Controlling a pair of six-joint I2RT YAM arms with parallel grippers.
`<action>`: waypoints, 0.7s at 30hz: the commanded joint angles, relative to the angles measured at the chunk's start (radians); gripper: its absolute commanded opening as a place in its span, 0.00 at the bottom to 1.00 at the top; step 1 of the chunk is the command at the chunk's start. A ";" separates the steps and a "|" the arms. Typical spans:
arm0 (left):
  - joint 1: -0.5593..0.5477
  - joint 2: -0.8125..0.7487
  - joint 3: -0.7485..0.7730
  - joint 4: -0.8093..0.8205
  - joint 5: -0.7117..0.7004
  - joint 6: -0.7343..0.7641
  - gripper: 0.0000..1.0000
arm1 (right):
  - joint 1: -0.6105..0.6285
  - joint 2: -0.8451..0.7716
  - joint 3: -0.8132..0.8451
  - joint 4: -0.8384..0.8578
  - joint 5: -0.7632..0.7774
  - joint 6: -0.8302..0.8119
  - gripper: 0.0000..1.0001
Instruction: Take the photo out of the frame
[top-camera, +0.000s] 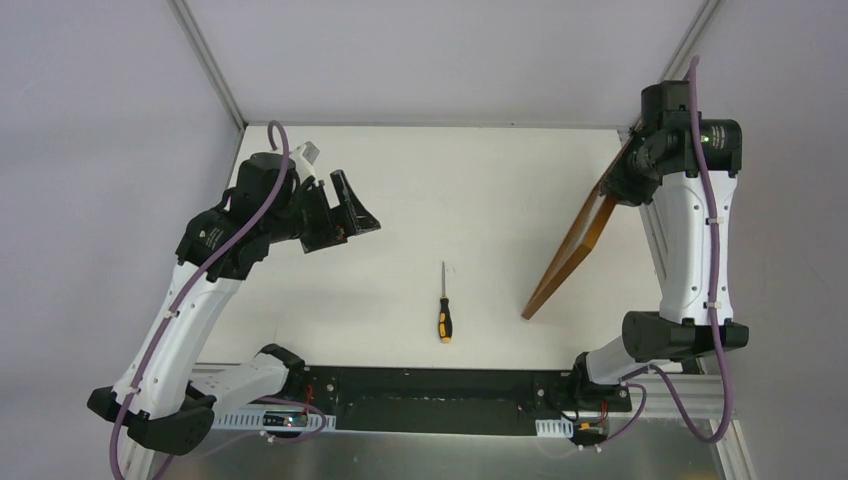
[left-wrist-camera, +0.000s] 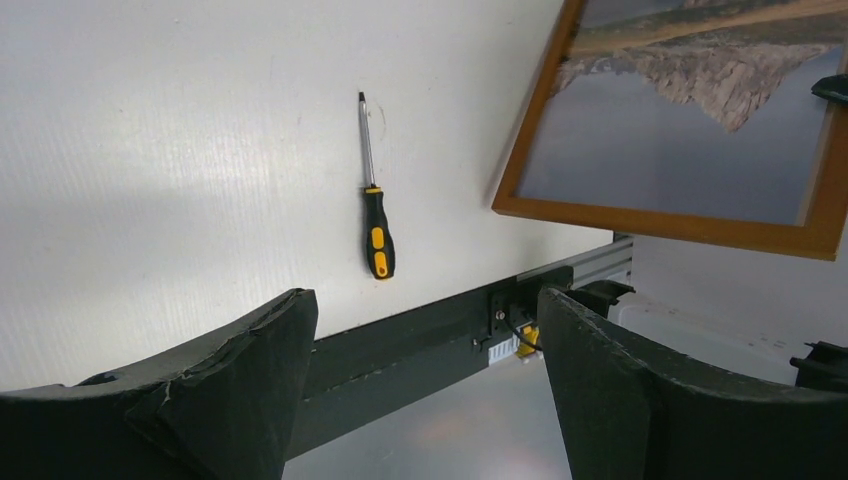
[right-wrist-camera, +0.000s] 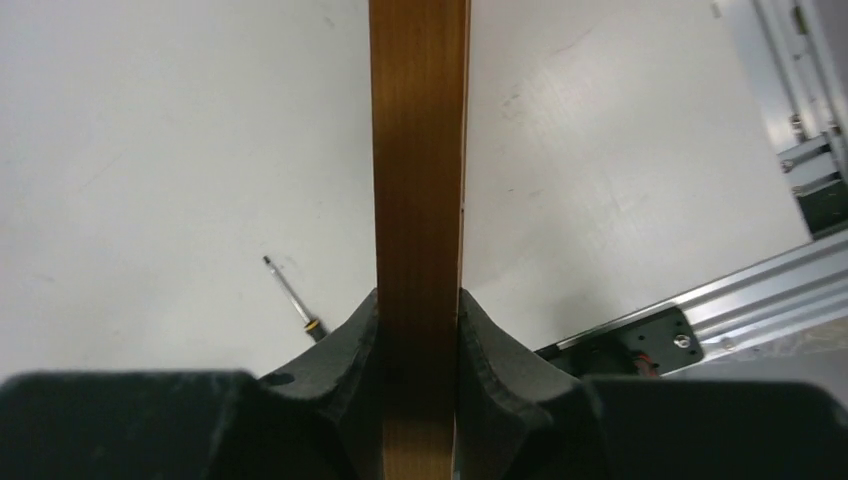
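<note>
The right gripper is clamping the frame by one edge. Its two black pads are pressing flat against either face of the orange-brown wood, so the jaws are standing only as far apart as the frame is thick. The frame is being held on edge to the right of the screwdriver. It is slanting from the gripper at the far right down to a low corner that is nearest the screwdriver's handle, though well apart from it. Whether that corner is touching the white table I cannot tell.

The photo is sitting inside the frame, with its picture side facing the screwdriver. The left wrist view is showing grey-blue sky and an upside-down rocky ridge bordered by the wooden moulding. The frame's back is facing away from the screwdriver, toward the right arm's white forearm, and is hidden from every view.

The left gripper is hovering above the table to the far left of the screwdriver. Its fingers are spread wide, gripping nothing, and aiming across toward the screwdriver and the photo beyond it.

The screwdriver, with a black and yellow handle, is lying flat on the stretch of table between the left gripper and the frame. Its tip is pointing away from the arm bases and its handle toward the black bar along the table's near edge.
</note>
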 joint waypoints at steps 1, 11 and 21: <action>-0.010 0.016 0.010 -0.001 0.047 0.014 0.83 | 0.006 -0.063 0.011 -0.006 0.199 -0.036 0.00; -0.010 0.039 0.031 -0.018 0.068 0.030 0.83 | 0.158 0.107 0.023 -0.026 0.385 -0.039 0.00; -0.010 0.029 0.063 -0.055 0.021 0.043 0.83 | 0.368 0.330 0.192 -0.033 0.505 -0.029 0.00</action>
